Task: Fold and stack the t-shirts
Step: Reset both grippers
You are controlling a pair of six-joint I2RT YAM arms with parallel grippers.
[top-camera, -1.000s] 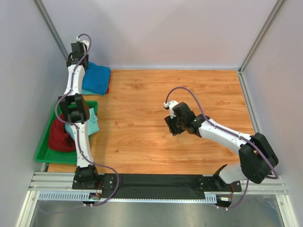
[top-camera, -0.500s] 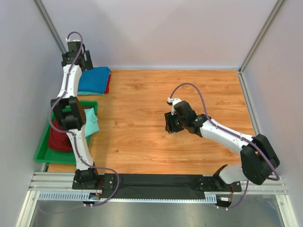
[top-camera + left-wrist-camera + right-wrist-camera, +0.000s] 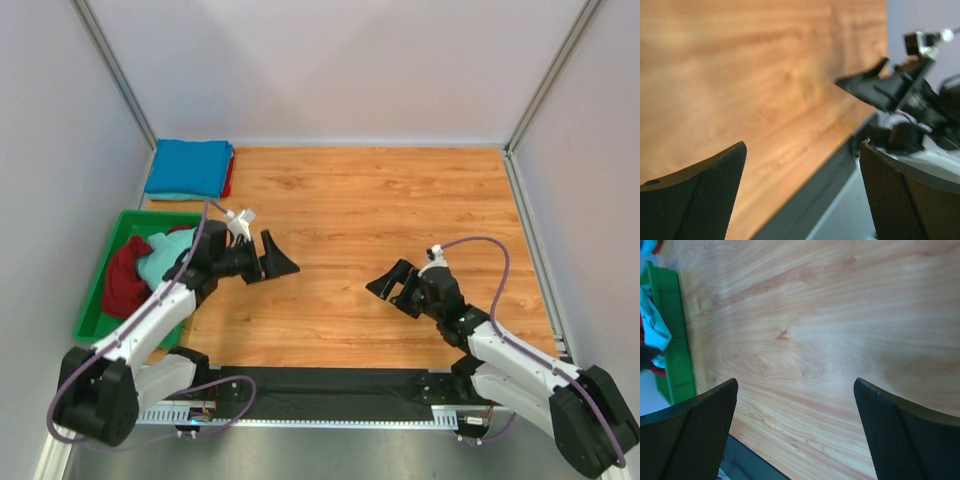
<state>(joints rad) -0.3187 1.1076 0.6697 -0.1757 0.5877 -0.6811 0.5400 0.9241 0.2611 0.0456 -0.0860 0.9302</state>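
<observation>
Bright, even light, faint shadows; the left wrist view is smeared, the right claw (image 3: 865, 75) blurred within it.

You had nothing legible in any view: no text, labels, brands, numbers or signs could be read on anything.

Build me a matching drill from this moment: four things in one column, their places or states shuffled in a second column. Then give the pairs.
Column one
1. royal blue t-shirt
2. maroon t-shirt
3. left claw
4. green tray

Column two
A. open, holding nothing, over the bare table
B. folded flat in the far left corner
C. crumpled in a heap inside a container
D. sits along the near left edge

Pairs: 1-B, 2-C, 3-A, 4-D
</observation>
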